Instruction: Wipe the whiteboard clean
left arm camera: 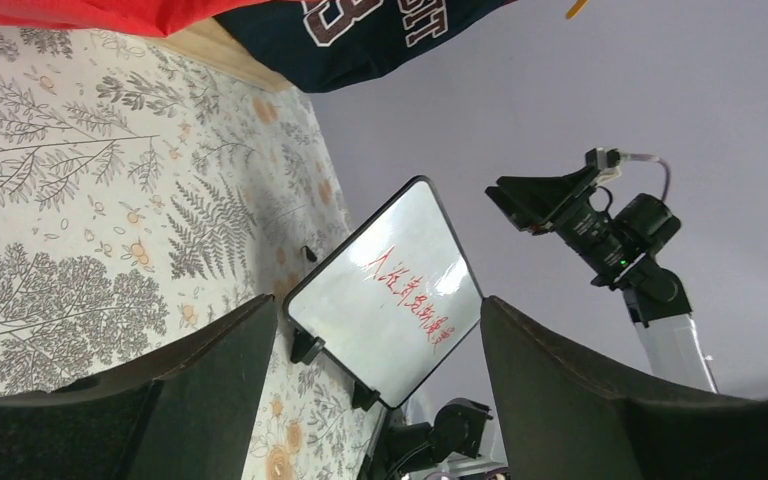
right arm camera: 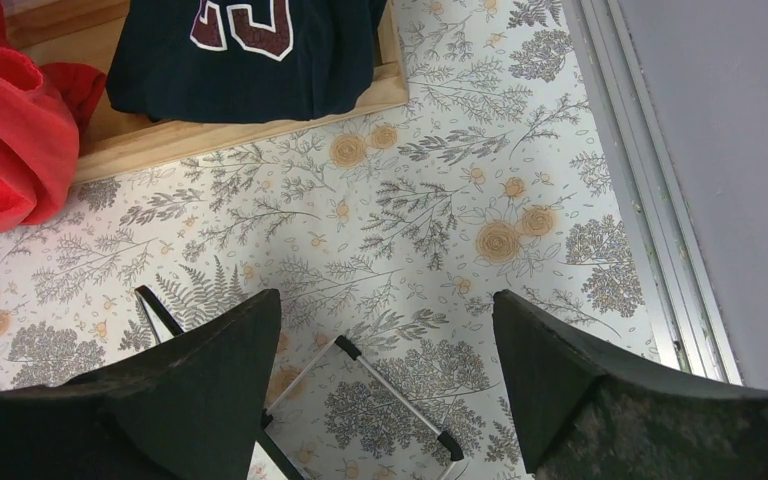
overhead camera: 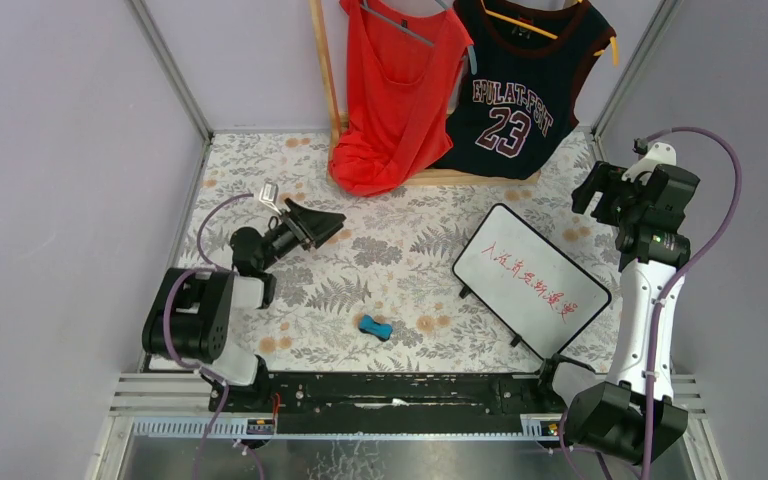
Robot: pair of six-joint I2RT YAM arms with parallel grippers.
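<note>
Fingers of my left gripper (left arm camera: 375,305) stand spread wide with nothing between them, and through the gap I look straight across at the whiteboard (left arm camera: 390,290). My right gripper (right arm camera: 385,300) is spread and empty as well, held high over the far right of the table (right arm camera: 520,160).

Erasing has not begun, by my reading: the red writing (overhead camera: 532,282) is whole. A small blue block (overhead camera: 374,327) lies alone on the cloth near the middle of the near edge, left of the whiteboard and apart from it. I take it for the eraser. My left gripper hovers well off from it, farther back and to the left.

So the first step is the pickup. I would bring the left gripper down over the block, close on its narrower sides, then carry it right to the board.

The whiteboard sits on the right half of the table, just beside my right arm. Its long axis runs diagonally from far-left to near-right, and the writing follows it. Small black feet (overhead camera: 465,292) show along its near-left edge. Its face looks upward and seemingly a little toward my left arm, so strokes should run along that diagonal.
</note>
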